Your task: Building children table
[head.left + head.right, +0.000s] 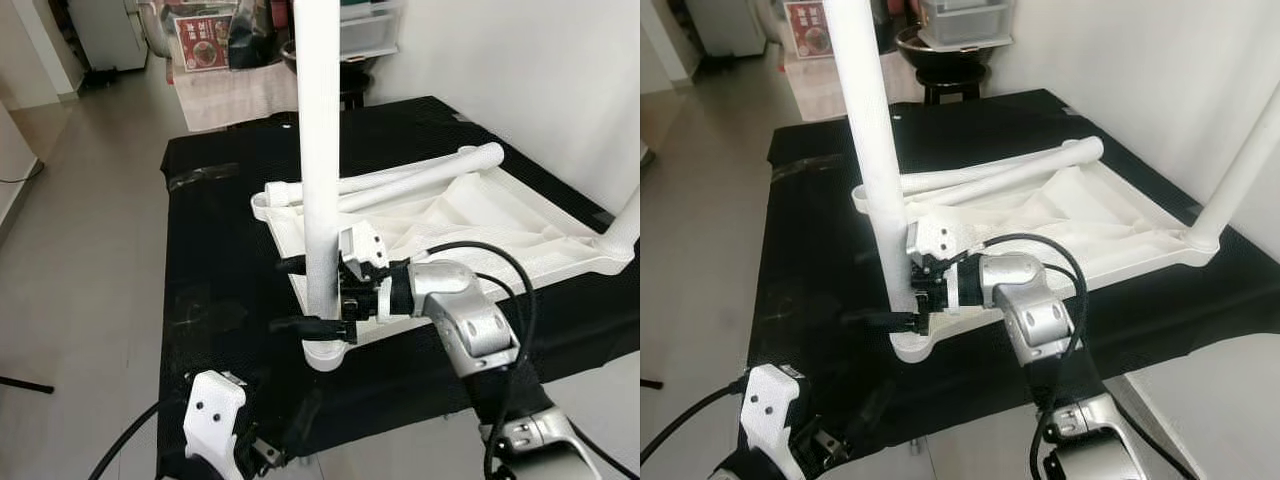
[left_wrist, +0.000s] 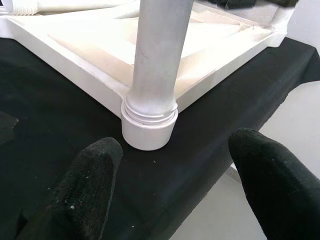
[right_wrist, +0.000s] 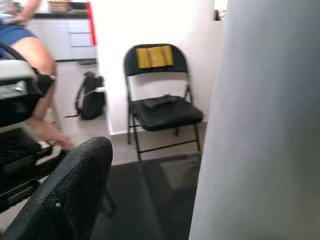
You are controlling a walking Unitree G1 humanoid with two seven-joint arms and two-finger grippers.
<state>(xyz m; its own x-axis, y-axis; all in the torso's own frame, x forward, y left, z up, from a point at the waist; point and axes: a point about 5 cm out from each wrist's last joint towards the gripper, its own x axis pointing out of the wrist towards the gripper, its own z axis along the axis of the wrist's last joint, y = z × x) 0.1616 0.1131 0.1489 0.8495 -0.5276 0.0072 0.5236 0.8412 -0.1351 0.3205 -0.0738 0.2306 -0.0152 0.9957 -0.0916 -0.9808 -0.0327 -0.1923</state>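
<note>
Tabletop [image 1: 520, 235] is lying upside down on the black-covered worktop, near corner at the front edge. Right gripper [image 1: 318, 295] is open around the upright leg [image 1: 320, 150] there; cross-threading could jam it. Left gripper [image 2: 170, 170] is gaping wide below.

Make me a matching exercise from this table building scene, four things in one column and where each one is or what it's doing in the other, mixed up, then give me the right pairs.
Things:
1. upright white leg
2. loose white legs
3. right tool
4. left tool

Places or states:
A. lying across the upturned tabletop
B. low at the near edge of the black cloth, fingers apart, holding nothing
C. standing in the tabletop's near corner socket
D. fingers on either side of the upright leg, low down

Pairs: 1-C, 2-A, 3-D, 4-B
</note>
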